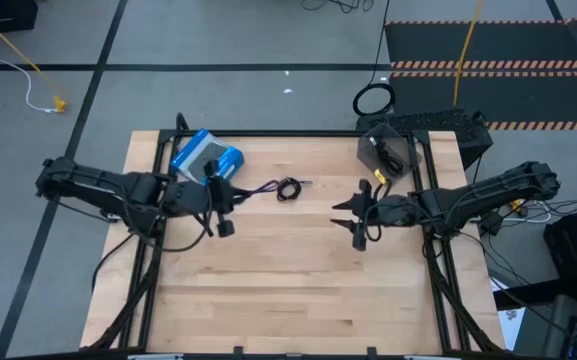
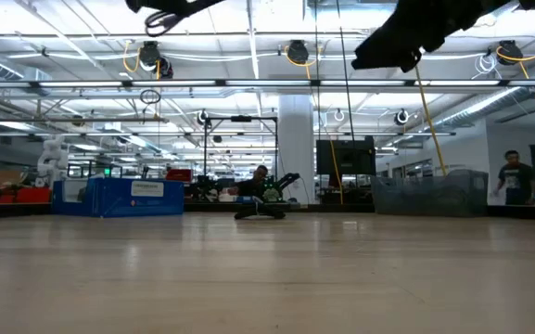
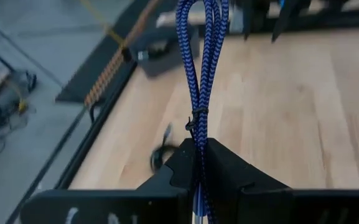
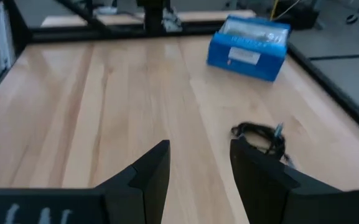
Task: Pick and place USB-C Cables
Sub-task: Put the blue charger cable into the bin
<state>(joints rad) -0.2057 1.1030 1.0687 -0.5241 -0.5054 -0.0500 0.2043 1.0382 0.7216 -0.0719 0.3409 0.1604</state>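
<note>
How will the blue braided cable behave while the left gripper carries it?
The blue braided cable is probably fairly light and semi-stiff: its folded loop reaches out past the left gripper without sagging. A small tie binds the strands, so it should stay bundled. The thin grip may let it swing or slip.

Blue-purple cable (image 3: 199, 68): braided, folded in long loop, tied at middle, pinched in left gripper (image 3: 199, 163), held above table. Black cable (image 1: 289, 188): small coil, lying flat on wood, mid-table, near blue-purple cable's free end.
</note>
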